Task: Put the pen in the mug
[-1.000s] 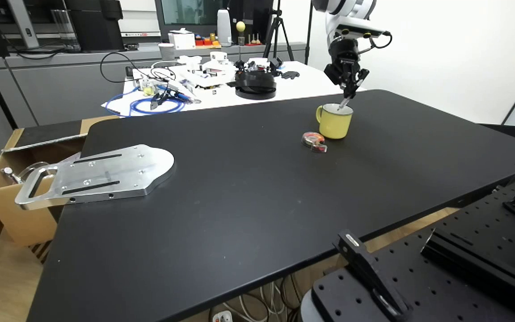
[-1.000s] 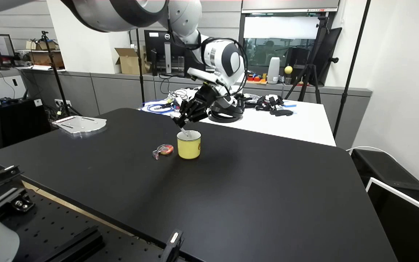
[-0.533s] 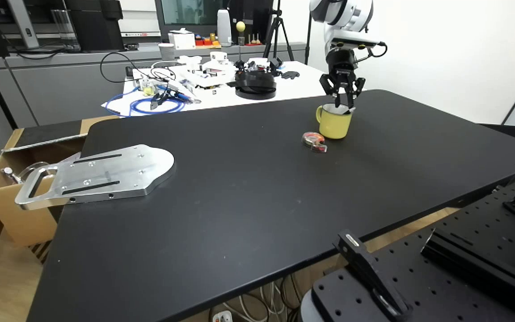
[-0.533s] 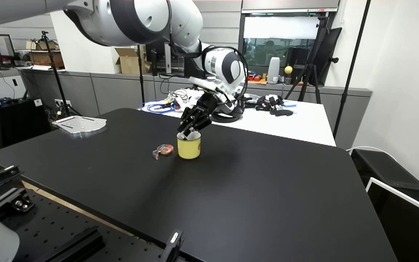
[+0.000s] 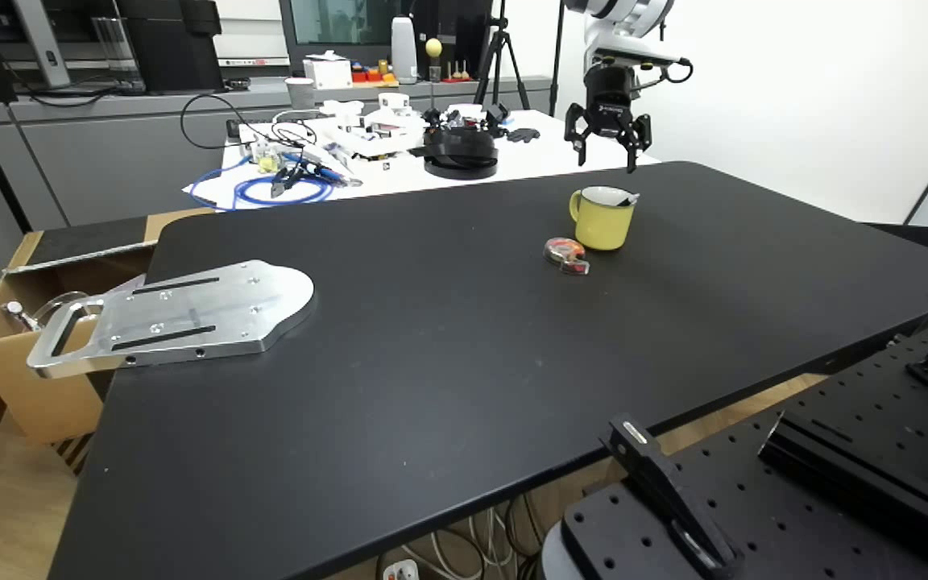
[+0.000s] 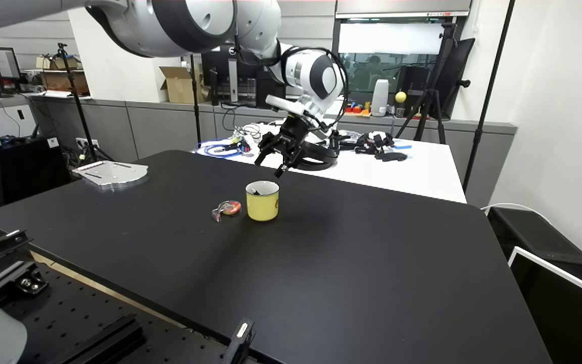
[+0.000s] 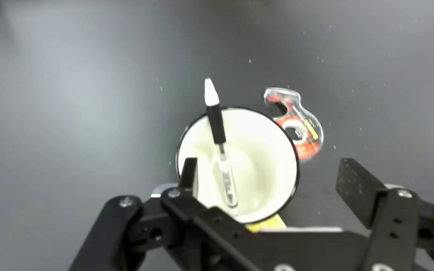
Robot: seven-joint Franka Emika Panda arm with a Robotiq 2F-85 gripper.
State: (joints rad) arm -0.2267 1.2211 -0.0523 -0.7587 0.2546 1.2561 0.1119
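Observation:
The yellow mug stands upright on the black tabletop, also in an exterior view. Inside it leans the pen, its black grip and white tip crossing the rim in the wrist view and its clear barrel reaching down into the cup. Just a small end of the pen pokes over the rim in an exterior view. Above the mug and apart from it, my gripper hangs open with nothing between its fingers. In the wrist view the left finger overlaps the mug's edge and the right one lies past it.
Beside the mug is a clear and red tape dispenser. A silver metal plate with a handle lies at the tabletop's edge, above a cardboard box. Behind, a white table carries cables and black gear.
A second ago my gripper was shut on the pen with its lower end in the mug. It lowered, opened and let the pen drop inside, then rose clear. The mug stayed put.

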